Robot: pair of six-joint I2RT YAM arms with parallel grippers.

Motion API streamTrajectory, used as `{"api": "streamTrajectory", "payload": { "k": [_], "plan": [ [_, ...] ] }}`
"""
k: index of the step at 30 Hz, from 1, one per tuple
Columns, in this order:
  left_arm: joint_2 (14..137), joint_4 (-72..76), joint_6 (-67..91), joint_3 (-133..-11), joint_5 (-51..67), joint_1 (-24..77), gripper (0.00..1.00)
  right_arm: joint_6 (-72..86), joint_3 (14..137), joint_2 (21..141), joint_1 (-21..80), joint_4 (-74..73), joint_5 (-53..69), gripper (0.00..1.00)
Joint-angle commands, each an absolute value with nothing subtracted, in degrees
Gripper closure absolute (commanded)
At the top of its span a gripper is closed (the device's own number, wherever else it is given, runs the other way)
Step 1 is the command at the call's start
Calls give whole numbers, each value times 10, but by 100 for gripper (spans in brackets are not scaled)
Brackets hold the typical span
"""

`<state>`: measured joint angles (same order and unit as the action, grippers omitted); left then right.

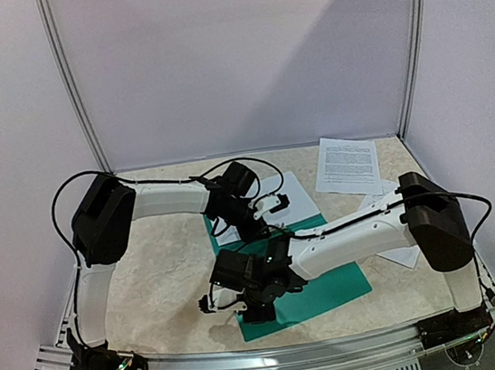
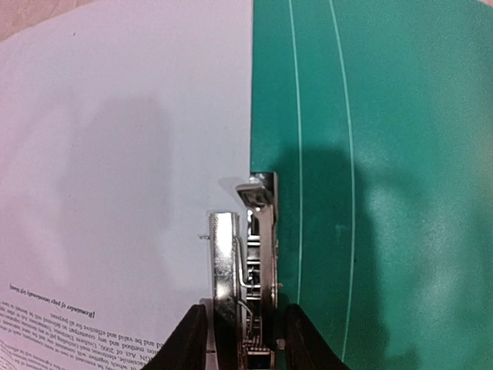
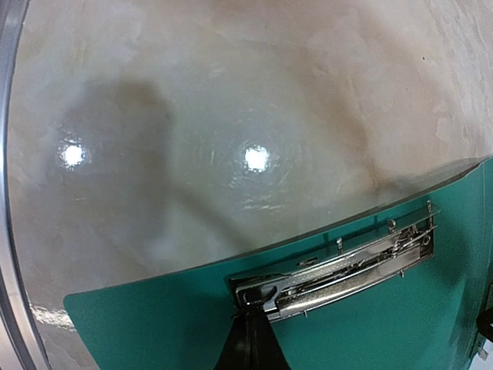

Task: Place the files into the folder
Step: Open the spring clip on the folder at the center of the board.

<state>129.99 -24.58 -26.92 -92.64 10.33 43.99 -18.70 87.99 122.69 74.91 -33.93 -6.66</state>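
Observation:
The teal folder [image 1: 334, 288] lies open in the middle of the table. Its metal clip [image 2: 258, 231] runs along the inner edge. My left gripper [image 1: 260, 224] straddles this clip [image 2: 245, 343], black fingers [image 2: 192, 339] pressed against both sides, so it is shut on it. A white printed file sheet [image 2: 115, 154] lies beside the clip, its edge meeting the green folder [image 2: 385, 154]. My right gripper [image 3: 250, 320] is shut with nothing between its fingers, its tip resting on the near end of the clip [image 3: 347, 270]. In the top view it [image 1: 253, 312] hovers over the folder's near-left corner.
More printed sheets lie at the back right [image 1: 347, 164] and under the right forearm [image 1: 405, 255]. One sheet [image 1: 295, 199] pokes out behind the left gripper. A metal frame rail [image 1: 280, 359] borders the near edge. Marbled tabletop [image 3: 192, 116] stretches left of the folder.

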Motion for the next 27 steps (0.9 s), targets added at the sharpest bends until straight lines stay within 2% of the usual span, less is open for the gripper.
{"api": "streamTrajectory", "payload": {
  "k": [1, 11, 18, 27],
  "plan": [
    [1394, -350, -288, -878, 25, 443, 64, -195, 890, 1256, 731, -391, -106, 99],
    [1401, -357, -287, -887, 25, 442, 64, -254, 806, 1144, 749, -202, -80, 83],
    [1401, -359, -286, -889, 26, 442, 64, -319, 811, 1153, 767, -184, -62, 74],
    [1402, -360, -286, -889, 27, 442, 64, -345, 819, 1191, 774, -216, -79, 72]
  ]
}}
